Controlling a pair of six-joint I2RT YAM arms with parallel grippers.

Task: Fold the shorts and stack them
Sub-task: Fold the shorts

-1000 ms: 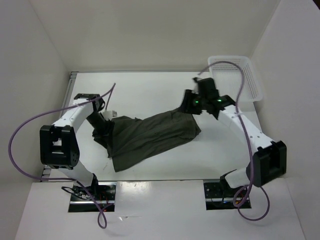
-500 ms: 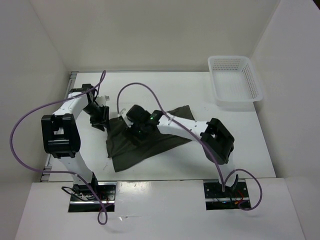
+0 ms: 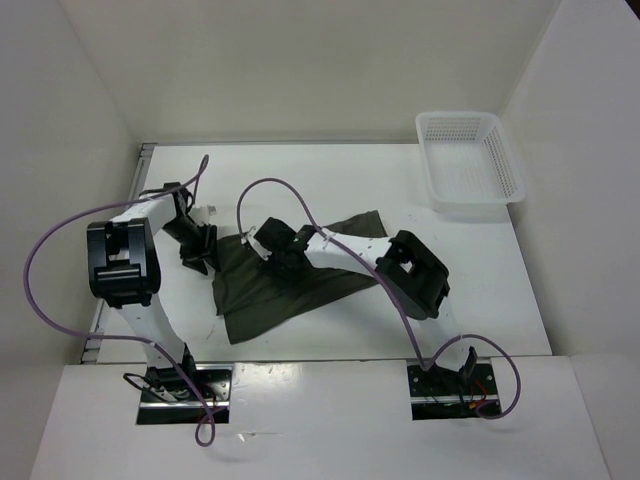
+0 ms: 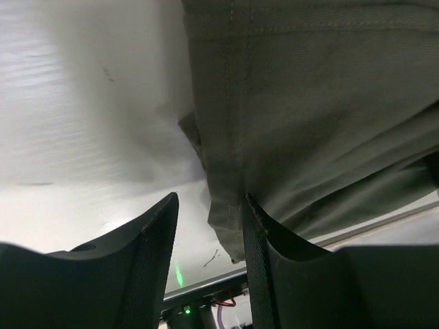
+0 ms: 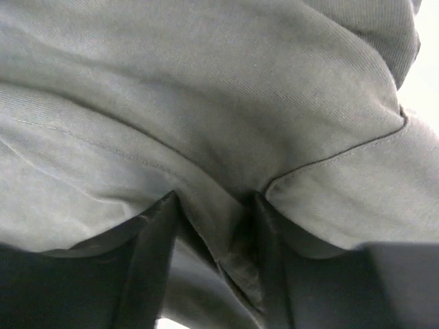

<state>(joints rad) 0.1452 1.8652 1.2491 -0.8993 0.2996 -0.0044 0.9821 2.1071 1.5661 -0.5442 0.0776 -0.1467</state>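
Note:
The dark olive shorts [image 3: 290,285] lie folded over on the white table [image 3: 330,180], left of centre. My left gripper [image 3: 197,258] sits at their left edge. In the left wrist view it [image 4: 210,199] is open, and a stitched hem corner of the shorts [image 4: 309,103] hangs beside the right finger with bare table showing in the gap. My right gripper [image 3: 272,245] reaches across onto the upper left part of the shorts. In the right wrist view it [image 5: 212,199] stands open, with a loose fold of the shorts [image 5: 206,89] between the fingers.
A white mesh basket [image 3: 470,207] stands at the back right corner. White walls enclose the table on the left, back and right. Purple cables loop over both arms, and the right arm lies across the shorts.
My right arm swung from the right side to the left, coming down over the left part of the shorts. The cloth still lies doubled. My left gripper shifted slightly at the left edge.

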